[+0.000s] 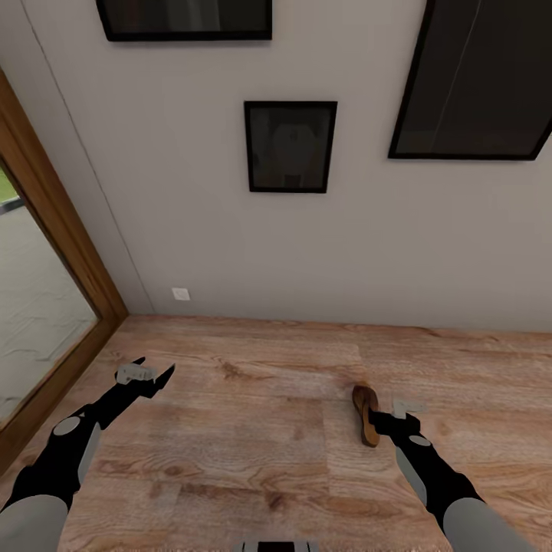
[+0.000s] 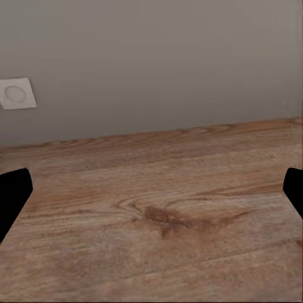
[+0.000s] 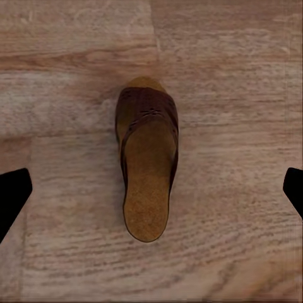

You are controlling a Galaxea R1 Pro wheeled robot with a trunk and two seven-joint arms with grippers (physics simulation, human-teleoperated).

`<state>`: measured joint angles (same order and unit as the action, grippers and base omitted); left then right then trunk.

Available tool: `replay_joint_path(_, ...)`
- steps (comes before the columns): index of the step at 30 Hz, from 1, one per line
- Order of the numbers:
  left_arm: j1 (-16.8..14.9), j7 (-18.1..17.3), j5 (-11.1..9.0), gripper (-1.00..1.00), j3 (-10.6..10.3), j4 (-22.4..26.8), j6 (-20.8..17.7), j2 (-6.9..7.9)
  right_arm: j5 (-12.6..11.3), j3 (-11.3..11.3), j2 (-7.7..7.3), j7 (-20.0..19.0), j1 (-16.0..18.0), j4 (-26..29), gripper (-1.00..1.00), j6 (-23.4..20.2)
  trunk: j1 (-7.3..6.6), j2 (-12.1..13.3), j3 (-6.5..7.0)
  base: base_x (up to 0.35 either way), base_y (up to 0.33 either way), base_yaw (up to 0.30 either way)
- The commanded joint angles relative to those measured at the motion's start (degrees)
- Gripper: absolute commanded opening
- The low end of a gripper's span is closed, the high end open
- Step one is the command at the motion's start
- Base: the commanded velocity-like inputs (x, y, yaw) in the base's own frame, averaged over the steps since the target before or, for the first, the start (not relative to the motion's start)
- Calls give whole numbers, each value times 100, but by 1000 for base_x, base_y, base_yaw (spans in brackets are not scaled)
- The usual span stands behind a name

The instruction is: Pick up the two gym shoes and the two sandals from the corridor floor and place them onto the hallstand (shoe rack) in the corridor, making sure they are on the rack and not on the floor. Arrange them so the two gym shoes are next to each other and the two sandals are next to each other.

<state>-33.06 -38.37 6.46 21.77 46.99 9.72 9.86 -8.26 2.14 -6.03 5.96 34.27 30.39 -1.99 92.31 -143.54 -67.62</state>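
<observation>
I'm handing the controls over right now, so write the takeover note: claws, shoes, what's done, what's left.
Left claw: open, empty, over bare corridor floor near the wall.
Right claw: open, empty, above one sandal, not gripping it.
That sandal lies flat on the floor, sole down.
Done: nothing visible as placed.
Left: grasp this sandal, find the other sandal, both gym shoes and the hallstand, then rack each pair side by side.

Dark-brown strapped, tan-soled sandal (image 3: 147,170) on light-brown wood-grain floor (image 1: 253,429); grey-white wall (image 1: 230,245).
</observation>
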Motion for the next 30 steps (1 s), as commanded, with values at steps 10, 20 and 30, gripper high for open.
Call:
replay_joint_path(10,27,-30,82,100,38,72,-20,-5,-53,23,0,33,-6,-64,100,14,24,-16,-319,0,0,0)
replay_joint_path(20,15,-16,35,100,84,91,-13,34,-53,22,5,31,-8,-285,100,458,45,-26,-582,0,0,0)
replay_joint_path(30,-38,-2,37,100,78,239,-21,20,-59,23,6,30,-8,-273,100,471,45,-26,-649,0,0,0)
